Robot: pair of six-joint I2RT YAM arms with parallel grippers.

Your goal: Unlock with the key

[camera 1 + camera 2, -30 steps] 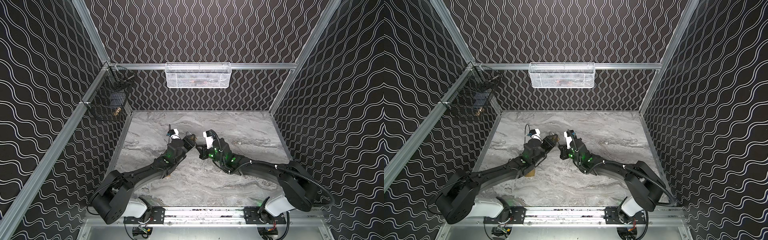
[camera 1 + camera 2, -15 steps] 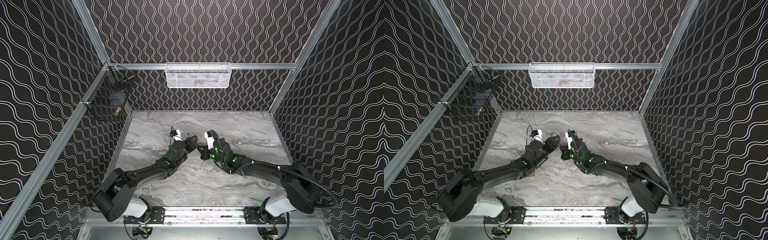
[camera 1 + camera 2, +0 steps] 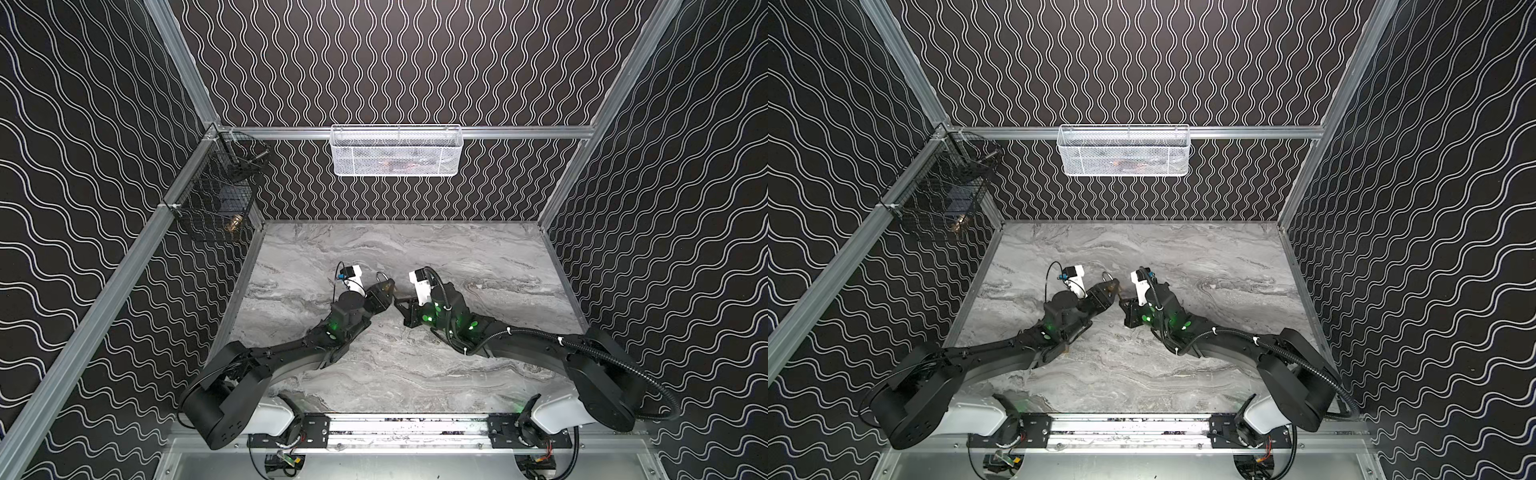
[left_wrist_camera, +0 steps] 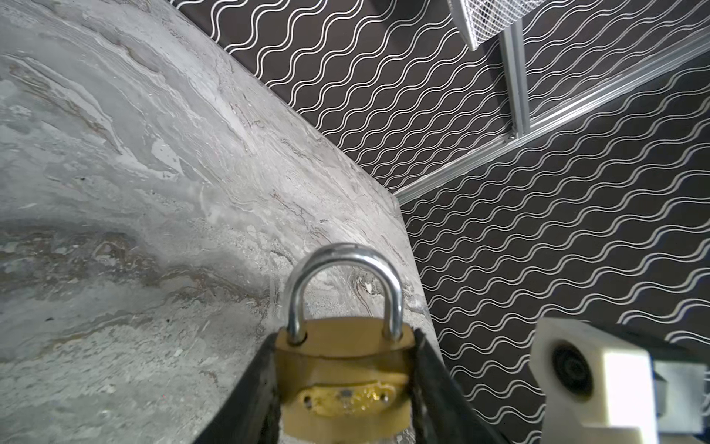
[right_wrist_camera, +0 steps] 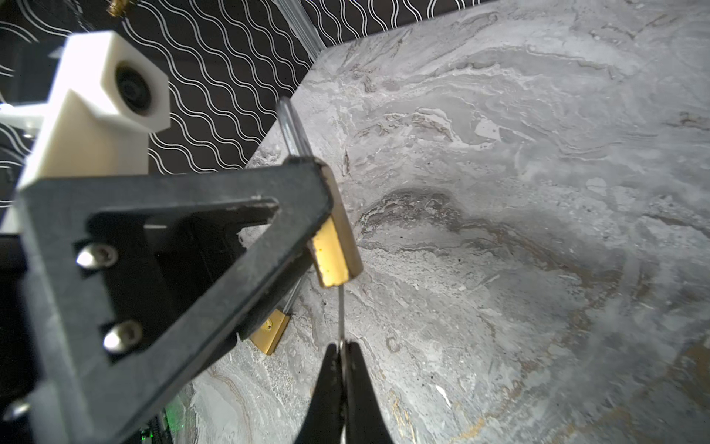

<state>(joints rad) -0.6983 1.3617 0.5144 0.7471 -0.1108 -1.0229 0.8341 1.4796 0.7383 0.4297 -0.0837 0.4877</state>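
Note:
A brass padlock [image 4: 345,369] with a silver shackle [image 4: 345,261] sits between the black fingers of my left gripper [image 4: 344,337], which is shut on its body. Both top views show it held above the marble table near the middle [image 3: 385,286] [image 3: 1111,286]. My right gripper [image 5: 342,348] is shut on a thin key [image 5: 340,315], seen edge-on. The key's blade runs up to the bottom edge of the padlock [image 5: 334,246]; I cannot tell how deep it sits. The shackle looks closed. In both top views the right gripper [image 3: 399,301] [image 3: 1123,300] is right beside the padlock.
A second brass padlock [image 5: 269,333] lies on the table [image 3: 415,374] under the left arm. A white mesh basket [image 3: 395,151] hangs on the back wall and a black wire basket [image 3: 216,203] on the left wall. Patterned walls enclose the table on three sides.
My left gripper has edged slightly toward the right gripper with the padlock in it. Both grips are unchanged.

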